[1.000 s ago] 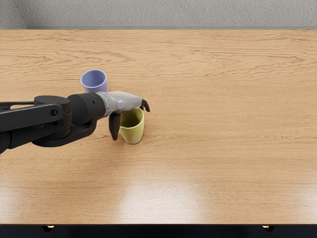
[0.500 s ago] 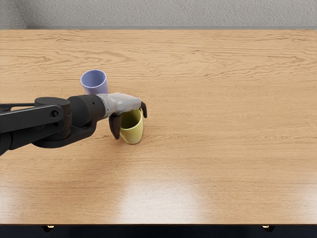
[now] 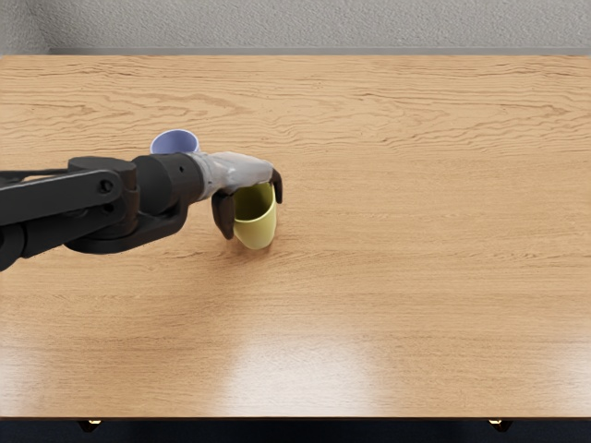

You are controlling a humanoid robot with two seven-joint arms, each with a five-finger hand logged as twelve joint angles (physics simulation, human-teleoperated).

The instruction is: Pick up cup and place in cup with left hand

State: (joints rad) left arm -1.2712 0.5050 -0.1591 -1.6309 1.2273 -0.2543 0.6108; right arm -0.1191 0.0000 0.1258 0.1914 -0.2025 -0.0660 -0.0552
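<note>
In the head view, my left hand (image 3: 237, 172) is grasping the yellow cup (image 3: 256, 231) near its rim, seemingly just above the table (image 3: 416, 277). I judge it light, stiff and maybe slippery; the upper sides are the good place for holding. The blue cup (image 3: 175, 141) is partly hidden by the arm. The wooden table shines at the front; behind is a rough grey wall (image 3: 323, 23).

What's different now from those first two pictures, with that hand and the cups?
The left hand has curled its fingers around the yellow cup and taken hold. Hand and cup have since shifted together toward the table's far edge and slightly right in the picture, apparently lifting. The blue cup stayed put, though the arm hides more of it.
</note>
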